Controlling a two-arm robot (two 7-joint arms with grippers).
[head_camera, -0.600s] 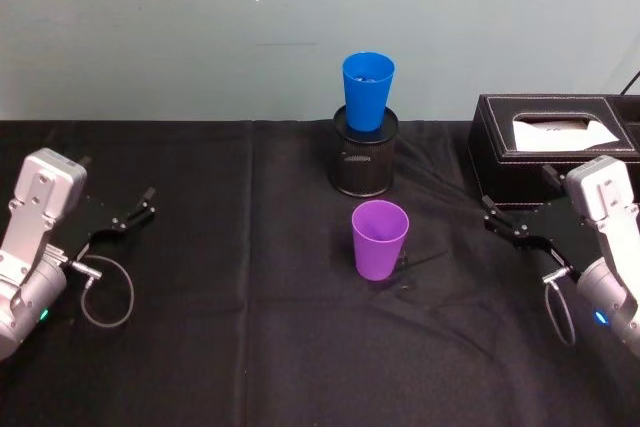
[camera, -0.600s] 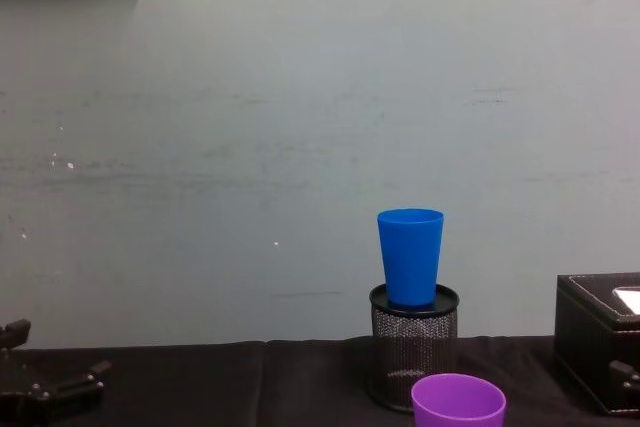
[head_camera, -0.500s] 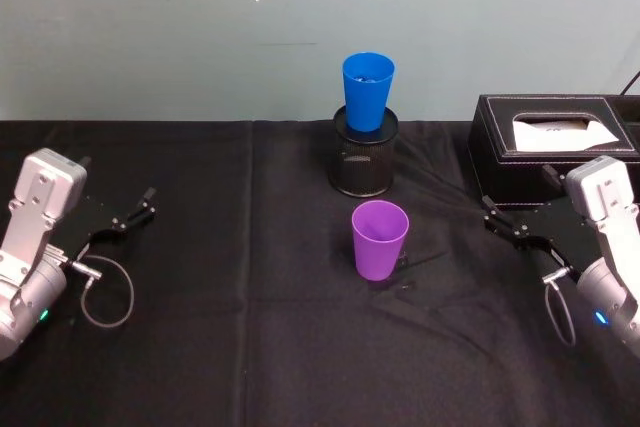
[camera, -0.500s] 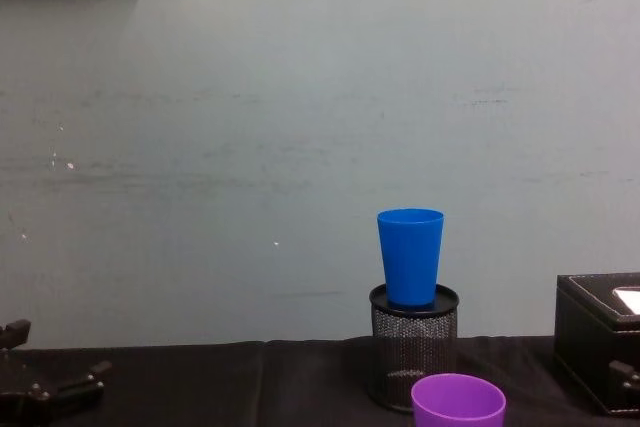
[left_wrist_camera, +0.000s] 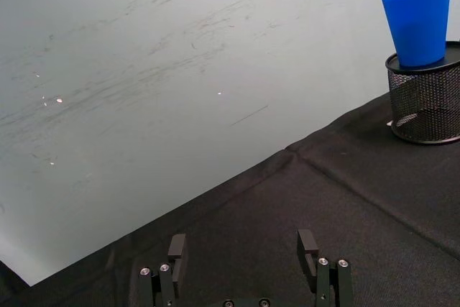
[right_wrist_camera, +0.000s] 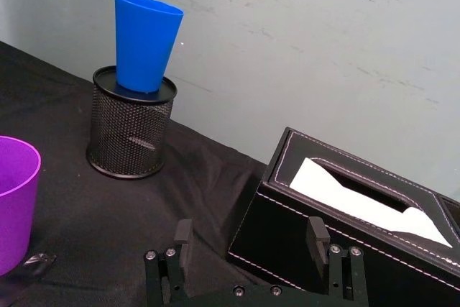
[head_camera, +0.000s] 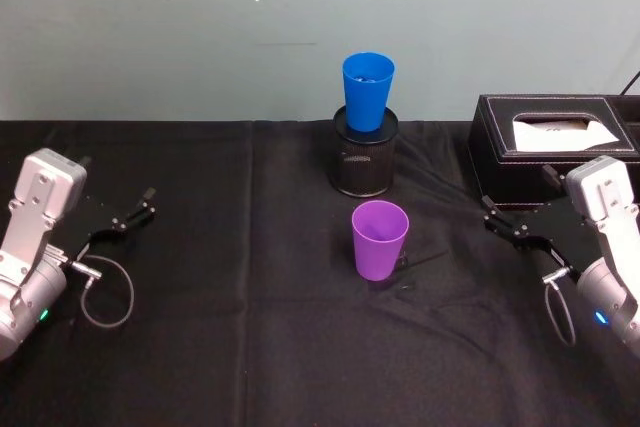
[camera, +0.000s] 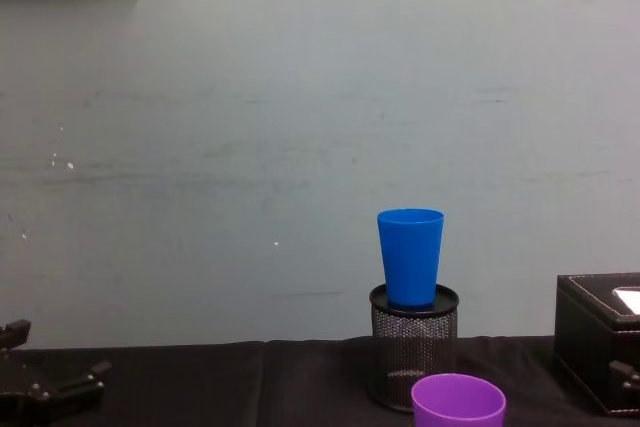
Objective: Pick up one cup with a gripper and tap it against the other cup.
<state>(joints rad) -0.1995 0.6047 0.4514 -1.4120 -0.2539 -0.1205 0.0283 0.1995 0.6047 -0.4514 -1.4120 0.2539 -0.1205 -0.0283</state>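
The right end effector [head_camera: 492, 217] sits low at the right edge of the tabletop [head_camera: 250, 327], just in front of the black tissue box [head_camera: 500, 147], its jaws spread apart with nothing between them. The left end effector [head_camera: 140, 209] rests at the far left edge, also spread and empty. The purple cup [head_camera: 379, 239] stands upright near the middle of the tabletop, mouth up, so its long axis runs vertically. It lies toward the robot's left from the right end effector, at about the same depth, with bare cloth in between. It is clearly closer to the right end effector than to the left one, which is well apart from it, so the right arm looks the better choice for the pick. A sideways reach toward the centre should bring the open jaws around the cup's wall. The blue cup [head_camera: 367, 90] stands upright on the closed top of the black mesh pen holder [head_camera: 365, 162], directly behind the purple cup and raised above it. The tap will therefore likely need the purple cup lifted and carried back toward the wall.
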